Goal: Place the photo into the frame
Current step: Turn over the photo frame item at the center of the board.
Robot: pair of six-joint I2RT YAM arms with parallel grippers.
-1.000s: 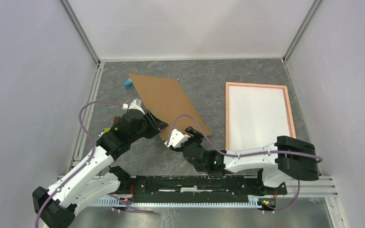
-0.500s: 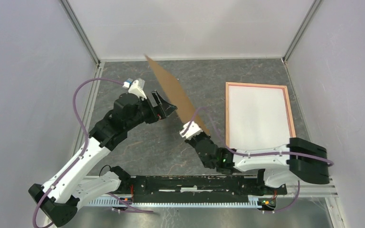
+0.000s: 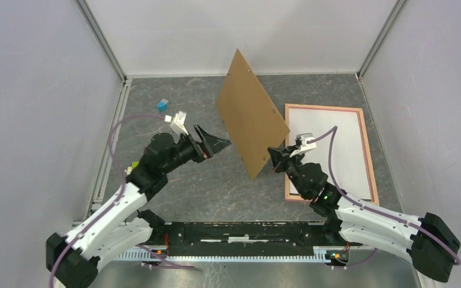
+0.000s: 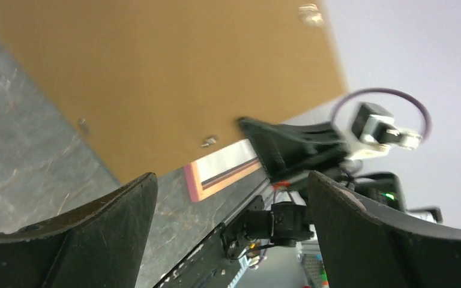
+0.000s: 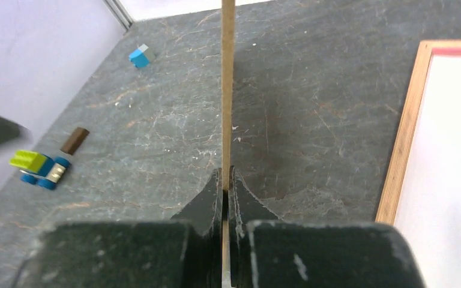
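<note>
Right gripper (image 5: 225,180) clamps the backing board (image 3: 251,117) by its edge, holding it upright off the table (image 3: 216,186); left gripper (image 3: 215,139) gapes wide, empty. Beyond, the frame (image 3: 324,107) lies flat with a white sheet inside — probably the photo (image 3: 330,144), face-down — so only fitting the backing seems left.

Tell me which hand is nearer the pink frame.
Right. The right hand, gripping the brown board, sits at the left rim of the frame; the left hand hangs open across the board, farther away.
</note>
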